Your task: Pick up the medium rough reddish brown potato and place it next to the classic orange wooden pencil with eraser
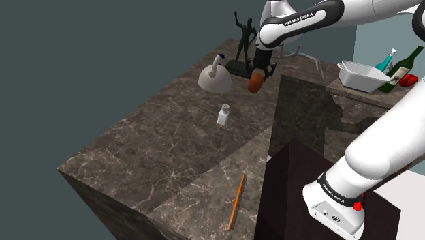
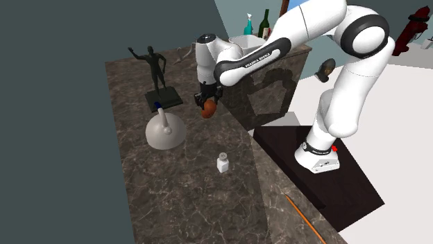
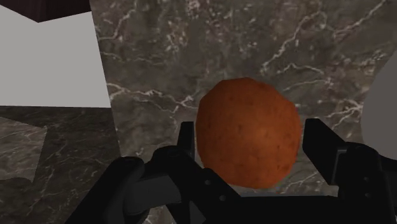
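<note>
My black gripper [image 1: 257, 78] is shut on a rough reddish-brown potato [image 1: 255, 82] and holds it in the air above the dark marble counter [image 1: 170, 129], near the far end. In the wrist view the potato [image 3: 248, 132] sits clasped between the two black fingers [image 3: 186, 143]. The second exterior view has the potato [image 2: 207, 109] hanging under the gripper [image 2: 209, 102] beside the statue's base. An orange pencil [image 1: 235, 200] lies on the counter's near part by the stand; it also shows as the pencil [image 2: 304, 217] at the second exterior view's lower right.
A grey bell-shaped kettle [image 1: 214, 77] and a dark figurine [image 1: 243, 42] on a base stand just left of the gripper. A small white shaker [image 1: 223, 114] stands mid-counter. A white bin [image 1: 361, 75] and bottles [image 1: 402, 68] sit on the raised ledge at the right. The dark stand [image 1: 300, 198] borders the pencil.
</note>
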